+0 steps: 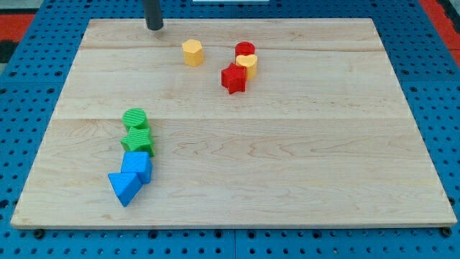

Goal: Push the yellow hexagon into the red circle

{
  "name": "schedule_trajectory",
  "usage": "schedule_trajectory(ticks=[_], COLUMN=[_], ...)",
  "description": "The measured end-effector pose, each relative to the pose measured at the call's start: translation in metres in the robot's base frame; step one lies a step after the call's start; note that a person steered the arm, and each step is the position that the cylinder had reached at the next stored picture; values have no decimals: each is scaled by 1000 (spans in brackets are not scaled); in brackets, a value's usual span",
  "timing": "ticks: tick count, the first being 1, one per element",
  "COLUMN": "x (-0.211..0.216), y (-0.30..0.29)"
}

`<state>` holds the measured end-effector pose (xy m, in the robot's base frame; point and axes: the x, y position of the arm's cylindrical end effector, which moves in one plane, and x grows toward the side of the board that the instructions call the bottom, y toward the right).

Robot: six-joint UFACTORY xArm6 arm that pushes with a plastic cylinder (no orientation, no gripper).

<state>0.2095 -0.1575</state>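
Note:
The yellow hexagon (192, 52) stands near the view's top, a little left of centre. The red circle (244, 50) stands to its right with a gap between them. A yellow heart-like block (247, 65) touches the red circle from below, and a red star (233, 78) touches that block at its lower left. My tip (154, 27) rests near the board's top edge, up and to the left of the yellow hexagon, apart from it.
A green circle (134, 119), a green star (136, 139), a blue cube-like block (137, 166) and a blue triangle (123, 188) form a touching column at the view's lower left. The wooden board (287, 158) lies on a blue pegboard table.

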Motion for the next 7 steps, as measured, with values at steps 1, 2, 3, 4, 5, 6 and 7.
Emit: schedule_trajectory(ticks=[1, 2, 3, 4, 5, 6, 7], x=[0, 5, 17, 37, 52, 42, 13], y=[-21, -19, 23, 81, 127, 132, 108])
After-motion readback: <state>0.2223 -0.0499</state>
